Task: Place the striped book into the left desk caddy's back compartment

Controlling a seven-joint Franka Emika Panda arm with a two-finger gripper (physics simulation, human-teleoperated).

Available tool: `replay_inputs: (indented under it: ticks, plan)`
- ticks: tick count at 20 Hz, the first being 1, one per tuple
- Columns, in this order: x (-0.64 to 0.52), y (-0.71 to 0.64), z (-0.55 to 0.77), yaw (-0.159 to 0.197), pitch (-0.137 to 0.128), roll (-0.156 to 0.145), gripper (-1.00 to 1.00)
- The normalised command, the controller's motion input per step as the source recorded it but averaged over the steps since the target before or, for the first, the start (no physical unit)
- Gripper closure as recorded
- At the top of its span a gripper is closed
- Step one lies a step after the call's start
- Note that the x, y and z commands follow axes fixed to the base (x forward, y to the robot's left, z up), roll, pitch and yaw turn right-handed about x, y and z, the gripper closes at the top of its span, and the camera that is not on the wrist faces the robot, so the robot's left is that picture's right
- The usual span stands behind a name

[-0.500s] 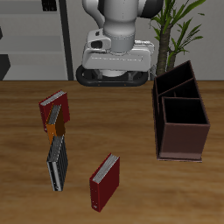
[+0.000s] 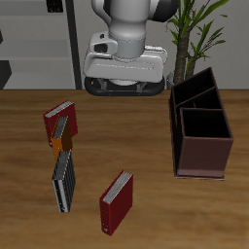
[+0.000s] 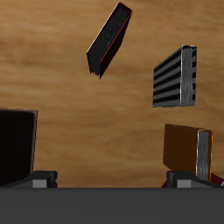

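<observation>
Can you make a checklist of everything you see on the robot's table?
Surface: wooden table, brown.
Job's things: striped book stands upright; left desk caddy; nothing seen in its back compartment.
Clutter: two dark-red books; small orange book.
Gripper: up high, holding nothing seen; open or shut, cannot tell.
Cables: nothing seen.
Surroundings: potted plant, shelves.

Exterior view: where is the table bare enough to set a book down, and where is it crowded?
Bare wood lies between the dark-red book near the front edge and the left desk caddy. Crowded: the striped book, small orange book and another dark-red book cluster together.
</observation>
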Motion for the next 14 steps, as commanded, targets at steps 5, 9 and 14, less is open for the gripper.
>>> replay_inputs:
  ticks: [5, 9, 14]
  plan:
    - [0.24, 0.04, 0.03, 0.012, -0.017, 0.006, -1.0]
    - [0.36, 0.06, 0.06, -0.019, -0.019, 0.011, -1.0]
    - [0.26, 0.09, 0.05, -0.011, 0.002, 0.002, -1.0]
